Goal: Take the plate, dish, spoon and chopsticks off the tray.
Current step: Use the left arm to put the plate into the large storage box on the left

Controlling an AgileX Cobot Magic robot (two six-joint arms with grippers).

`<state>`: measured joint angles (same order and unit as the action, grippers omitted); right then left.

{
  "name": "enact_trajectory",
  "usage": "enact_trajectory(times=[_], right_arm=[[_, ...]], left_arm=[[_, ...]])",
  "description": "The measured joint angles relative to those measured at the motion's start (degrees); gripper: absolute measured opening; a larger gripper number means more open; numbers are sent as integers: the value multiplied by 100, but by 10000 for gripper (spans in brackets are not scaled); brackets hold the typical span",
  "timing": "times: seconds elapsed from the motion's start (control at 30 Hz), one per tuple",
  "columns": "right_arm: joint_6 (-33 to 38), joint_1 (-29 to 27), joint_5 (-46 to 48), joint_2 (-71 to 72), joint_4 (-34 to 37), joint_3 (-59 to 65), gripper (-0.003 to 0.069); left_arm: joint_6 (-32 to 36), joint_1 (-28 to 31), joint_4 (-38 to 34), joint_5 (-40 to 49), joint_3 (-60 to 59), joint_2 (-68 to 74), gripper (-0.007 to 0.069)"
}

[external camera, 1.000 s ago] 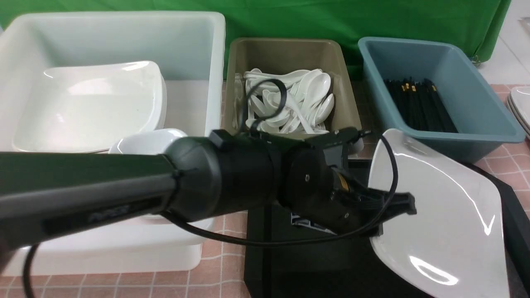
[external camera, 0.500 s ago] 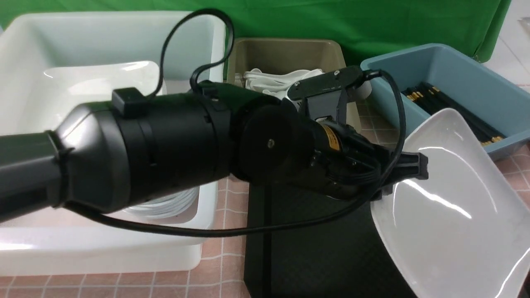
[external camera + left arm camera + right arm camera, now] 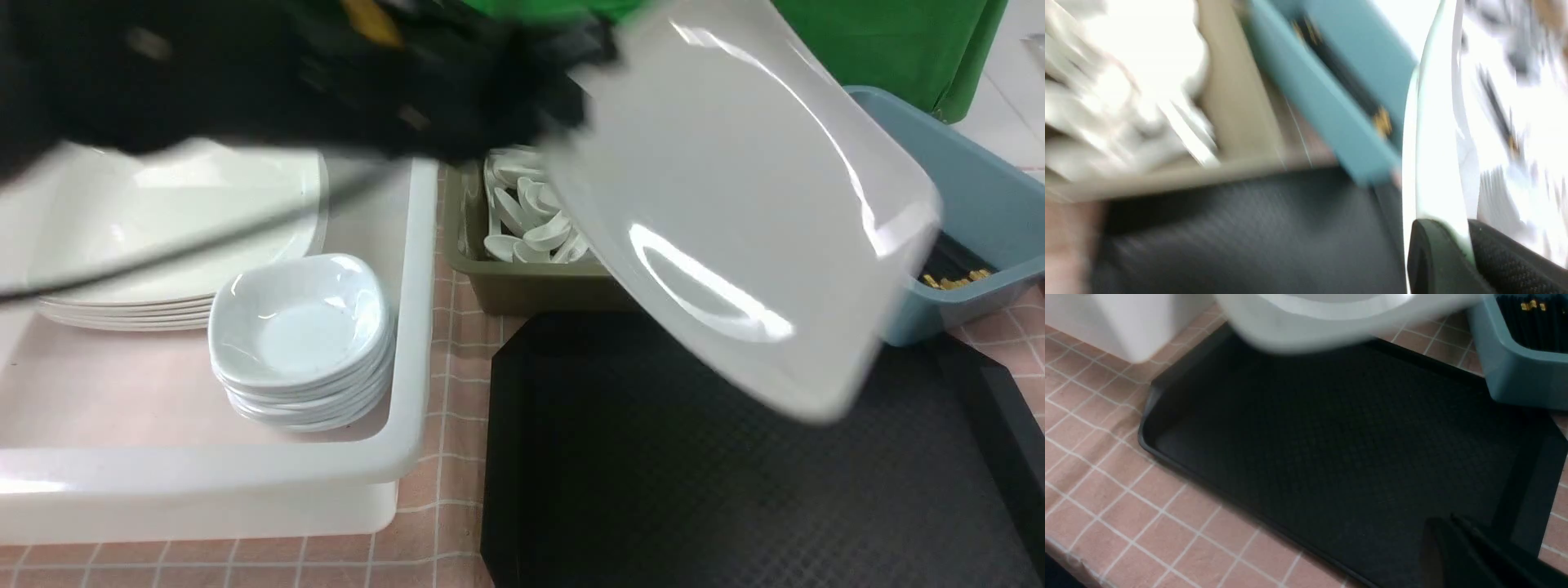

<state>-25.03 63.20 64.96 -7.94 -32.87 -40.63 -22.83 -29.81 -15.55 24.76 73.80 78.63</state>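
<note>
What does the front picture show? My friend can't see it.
The robot's left hand holds a big white plate tilted in the air above the black tray. Nearby stand a white tub, a spoon bin and a blue bin.

One tray (image 3: 735, 490), one plate (image 3: 735, 204) aloft, three bins (image 3: 522, 286), two stacks of white crockery (image 3: 302, 343)

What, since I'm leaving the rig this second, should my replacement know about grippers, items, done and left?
Left gripper: shut on the rim of the large glossy white rounded-square plate, held tilted in the air above the far side of the big black diamond-textured tray.
Right gripper: shut, empty, over the tray.
Done: nothing else shows on the tray's visible surface, so the other items seem cleared.
Left: probably set the plate on the white plate stack in the white plastic tub, then release.
</note>
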Motion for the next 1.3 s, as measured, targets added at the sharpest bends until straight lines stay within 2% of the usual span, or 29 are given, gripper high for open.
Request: enact_trajectory(times=[0.07, 0.17, 0.23, 0.27, 0.33, 0.37, 0.4, 0.47, 0.53, 0.6, 0.87, 1.1, 1.3], right_arm=[[0, 0, 0, 0, 0, 0, 51], [0, 0, 0, 0, 0, 0, 54], [-6, 0, 0, 0, 0, 0, 57], [-6, 0, 0, 0, 0, 0, 57], [-21, 0, 0, 0, 0, 0, 58], [-52, 0, 0, 0, 0, 0, 59], [-53, 0, 0, 0, 0, 0, 60], [-135, 0, 0, 0, 0, 0, 62], [-148, 0, 0, 0, 0, 0, 62], [-150, 0, 0, 0, 0, 0, 63], [-150, 0, 0, 0, 0, 0, 69], [-150, 0, 0, 0, 0, 0, 70], [-150, 0, 0, 0, 0, 0, 73]], left_arm=[[116, 994, -183, 58, 0, -362, 26], [320, 2019, -501, 206, 0, -582, 26], [615, 3052, -895, 389, 0, -636, 26], [646, 3135, -895, 389, 0, -636, 26], [986, 3819, -1272, 564, 0, -607, 26], [1366, 4396, -1603, 711, 0, -518, 26], [1404, 4452, -1634, 725, 0, -518, 26], [1793, 5015, -1896, 865, 0, -359, 26], [2012, 5345, -1971, 932, 0, -142, 26], [2157, 5510, -1971, 959, 0, 94, 26], [2533, 5546, -2122, 912, 0, 1015, 26], [3141, 5553, -2653, 584, 0, 1876, 22], [3528, 5567, -2824, 496, 0, 2217, 14]])
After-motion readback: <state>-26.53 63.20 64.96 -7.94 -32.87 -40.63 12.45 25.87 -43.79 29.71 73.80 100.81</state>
